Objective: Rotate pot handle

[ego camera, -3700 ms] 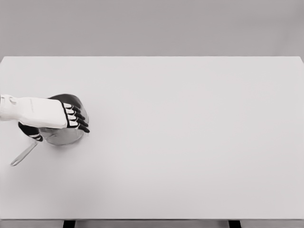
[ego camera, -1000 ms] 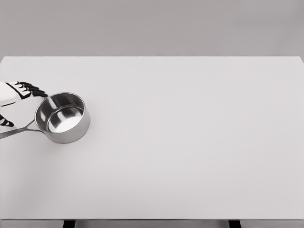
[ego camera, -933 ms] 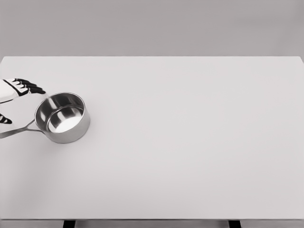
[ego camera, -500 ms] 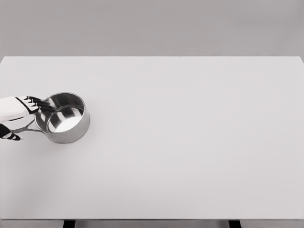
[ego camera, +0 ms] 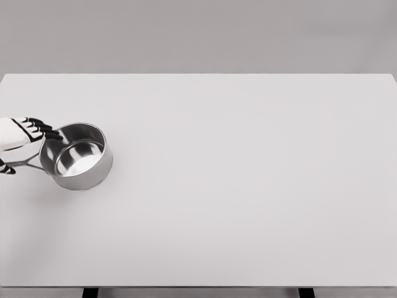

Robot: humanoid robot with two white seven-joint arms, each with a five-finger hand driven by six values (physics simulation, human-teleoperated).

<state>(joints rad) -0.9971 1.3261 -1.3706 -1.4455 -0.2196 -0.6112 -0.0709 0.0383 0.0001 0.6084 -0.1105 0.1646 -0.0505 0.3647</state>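
Where table (ego camera: 248,186) lies bare, left robot hand (ego camera: 18,141) beside pot (ego camera: 75,155).

No readable text, no labels, no brands, no numbers — nothing legible anywhere

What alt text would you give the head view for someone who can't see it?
A steel pot stands at the left of a white table, its handle pointing left, where the robot's left hand reaches in with fingers at the rim.
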